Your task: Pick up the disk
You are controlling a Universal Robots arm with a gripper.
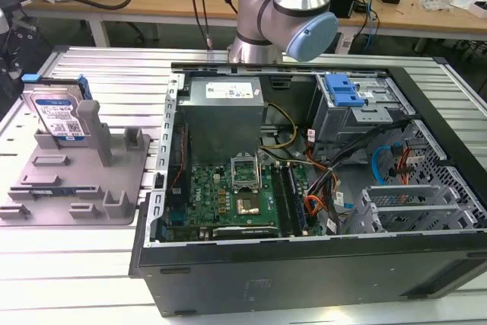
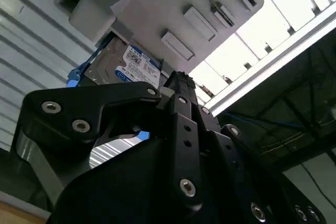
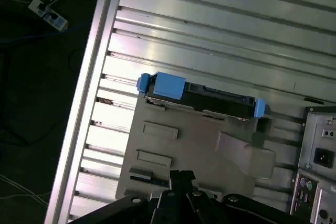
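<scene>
The disk (image 1: 57, 112) stands on edge in the grey fixture plate (image 1: 76, 180) at the exterior view's left, silver with a white-and-blue label and blue rails. The first wrist view has the disk (image 3: 202, 100) edge-on at the fixture plate's (image 3: 184, 140) far side. Its label faces the camera in the second wrist view, where the disk (image 2: 123, 64) leans against a post. My gripper (image 3: 181, 174) hangs well above the plate, apart from the disk, black fingers together and holding nothing. The second wrist view has the gripper (image 2: 178, 77) from the side.
An open computer case (image 1: 304, 188) lies beside the fixture at the exterior view's right, with a motherboard, power supply (image 1: 224, 93), cables and a blue drive-bay latch (image 1: 342, 89). Both rest on a ribbed aluminium table (image 1: 114, 74). The arm (image 1: 285, 5) rises behind the case.
</scene>
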